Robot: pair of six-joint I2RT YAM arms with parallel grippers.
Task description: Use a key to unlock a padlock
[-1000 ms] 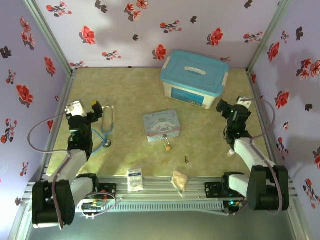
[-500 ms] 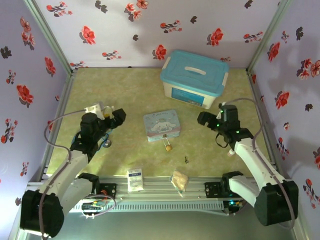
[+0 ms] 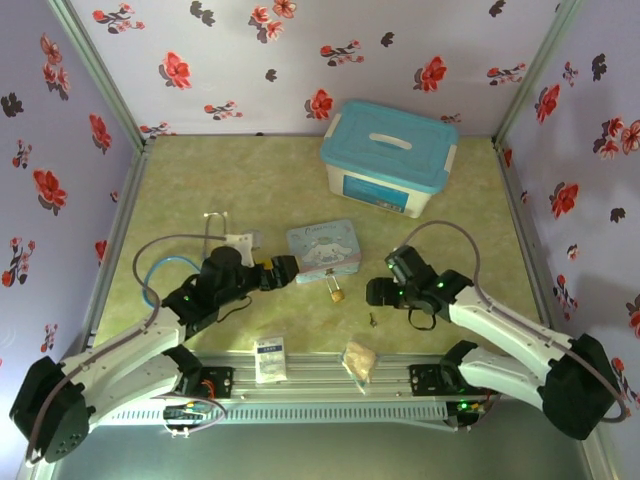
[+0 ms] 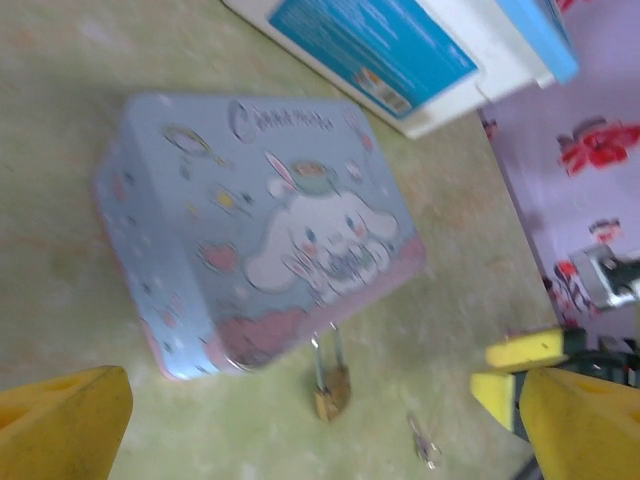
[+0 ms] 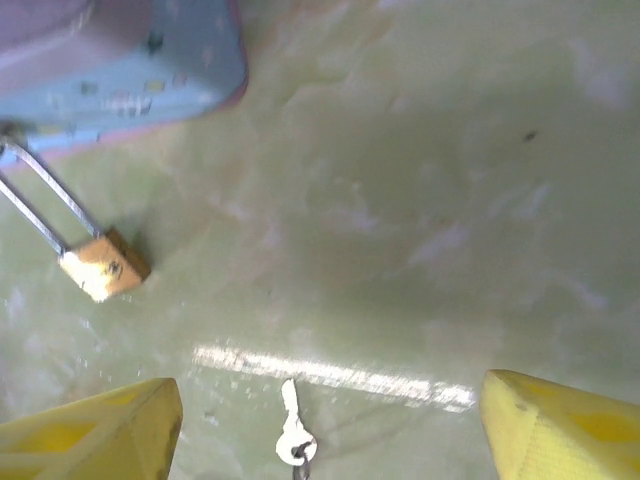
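approach step: jaws spread and empty, right gripper (image 5: 330, 405) hovered over the key (image 5: 294, 441), left gripper (image 3: 284, 272) faced the padlock (image 4: 331, 392); next likely needed a low pinch

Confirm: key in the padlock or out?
Out. The key lies flat on the table, apart from the padlock, nothing in its keyway.

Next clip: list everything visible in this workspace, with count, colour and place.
tin: 1, pale blue, centre
padlock: 1, brass, silvery shackle, just in front of tin
key: 1, small metal, near-right of padlock
storage box: 1, white, blue lid, far right
stethoscope: 1, blue tube, left side
white packet: 1, near edge
tan packet: 1, near edge, further right
left pincer: 1, yellow-tipped, open, beside tin
right pincer: 1, yellow-tipped, open, near key
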